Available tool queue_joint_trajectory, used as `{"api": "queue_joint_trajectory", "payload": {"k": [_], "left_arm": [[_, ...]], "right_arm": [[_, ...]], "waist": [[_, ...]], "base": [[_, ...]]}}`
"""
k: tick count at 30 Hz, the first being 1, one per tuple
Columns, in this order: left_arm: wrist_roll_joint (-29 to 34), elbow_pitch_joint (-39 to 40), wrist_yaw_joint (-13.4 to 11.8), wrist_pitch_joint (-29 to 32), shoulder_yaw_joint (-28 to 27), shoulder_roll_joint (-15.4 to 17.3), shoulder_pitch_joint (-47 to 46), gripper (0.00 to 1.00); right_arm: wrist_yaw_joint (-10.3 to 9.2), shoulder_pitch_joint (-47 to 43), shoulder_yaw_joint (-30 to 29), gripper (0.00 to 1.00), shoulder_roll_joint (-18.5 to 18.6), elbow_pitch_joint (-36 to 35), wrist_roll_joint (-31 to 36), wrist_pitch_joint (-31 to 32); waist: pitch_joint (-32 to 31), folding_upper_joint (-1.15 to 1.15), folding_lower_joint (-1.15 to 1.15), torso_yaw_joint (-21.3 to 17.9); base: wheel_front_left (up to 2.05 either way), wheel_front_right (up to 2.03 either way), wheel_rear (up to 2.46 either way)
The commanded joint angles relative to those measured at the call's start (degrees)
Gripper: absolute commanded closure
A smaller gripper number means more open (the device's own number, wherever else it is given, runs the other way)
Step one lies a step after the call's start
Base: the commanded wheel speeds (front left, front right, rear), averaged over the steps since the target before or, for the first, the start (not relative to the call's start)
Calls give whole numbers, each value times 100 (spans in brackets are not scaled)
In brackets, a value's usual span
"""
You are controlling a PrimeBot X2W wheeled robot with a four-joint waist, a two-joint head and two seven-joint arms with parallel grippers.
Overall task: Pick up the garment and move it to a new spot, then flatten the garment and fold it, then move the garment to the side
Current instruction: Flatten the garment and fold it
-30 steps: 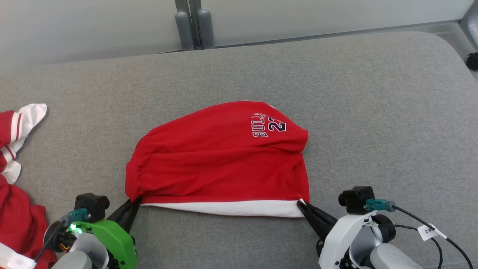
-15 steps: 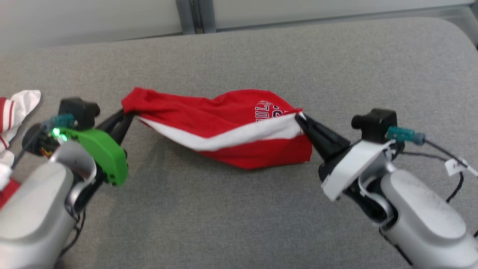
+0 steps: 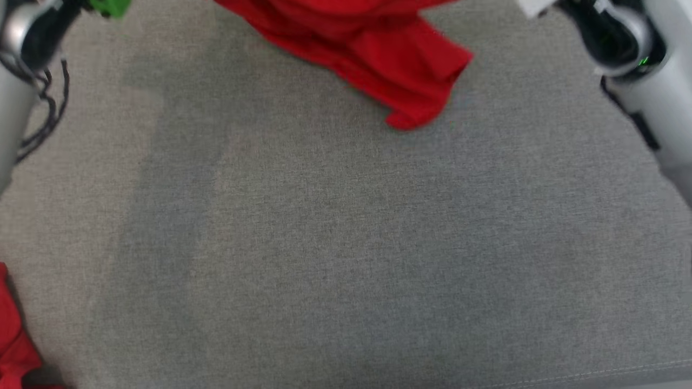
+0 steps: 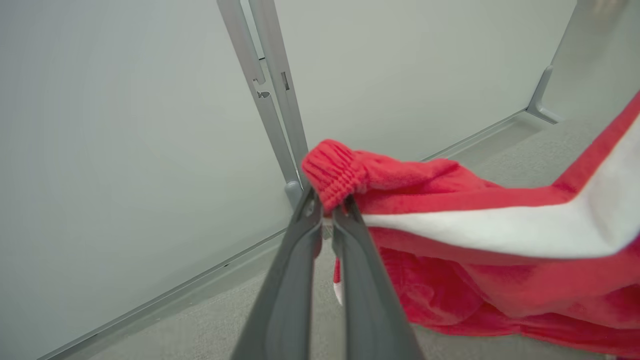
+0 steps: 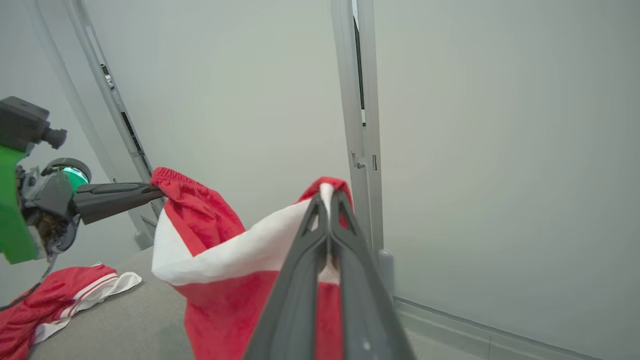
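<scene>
Shorts (image 4: 450, 180) look soft, light, floppy, sagging between grips. Left gripper (image 4: 327, 207) pinches one gathered corner, right gripper (image 5: 328, 200) the other; corners hold best.

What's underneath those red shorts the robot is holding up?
Plain grey cushion lies below the red shorts. The patch directly beneath the hanging cloth is covered, so whatever might be there is hidden.

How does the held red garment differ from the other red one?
The held garment hangs between the left gripper and right gripper; the other garment lies crumpled on the cushion. The held garment has a broad white band, the other thin stripes. Both are red and white.
</scene>
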State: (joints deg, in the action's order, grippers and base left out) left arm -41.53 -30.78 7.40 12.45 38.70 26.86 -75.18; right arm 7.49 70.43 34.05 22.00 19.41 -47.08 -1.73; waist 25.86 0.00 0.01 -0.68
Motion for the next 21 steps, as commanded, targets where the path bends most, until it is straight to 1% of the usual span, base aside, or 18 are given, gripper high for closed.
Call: {"api": "queue_joint_trajectory", "payload": {"k": [1, 5, 8, 12, 15, 17, 21], "left_arm": [[-80, -99, 10, -70, -11, -45, -334, 100], [-262, -482, 11, -281, 34, -180, -1258, 100], [-358, -791, 11, -516, 56, -318, -1842, 100], [-455, -1213, 11, -698, 143, -473, -2261, 100], [-548, -1420, 12, -825, 293, -537, -2349, 100], [-623, -1530, 12, -909, 467, -586, -2191, 100], [-922, -1675, 12, -1021, 880, -570, -1612, 100]], "right_arm": [[0, 355, -24, 100, 24, 109, -116, -104], [0, 1407, 57, 100, 186, 559, -154, -355], [0, 2111, 133, 100, 237, 917, -209, -537], [0, 2691, 364, 100, 253, 1371, -369, -627], [0, 2884, 623, 100, 260, 1567, -437, -702], [0, 2851, 829, 100, 270, 1677, -508, -756], [0, 2348, 1457, 100, 333, 1656, -672, -853]], "waist": [[624, 0, -1, 46], [817, 0, -1, 90], [875, 0, -1, 113], [876, 0, -1, 134], [867, 0, -1, 121], [852, 0, -1, 110], [665, 0, -1, 80]], "base": [[0, 0, 0], [0, 0, 0], [0, 0, 0], [0, 0, 0], [0, 0, 0], [0, 0, 0], [0, 0, 0]]}}
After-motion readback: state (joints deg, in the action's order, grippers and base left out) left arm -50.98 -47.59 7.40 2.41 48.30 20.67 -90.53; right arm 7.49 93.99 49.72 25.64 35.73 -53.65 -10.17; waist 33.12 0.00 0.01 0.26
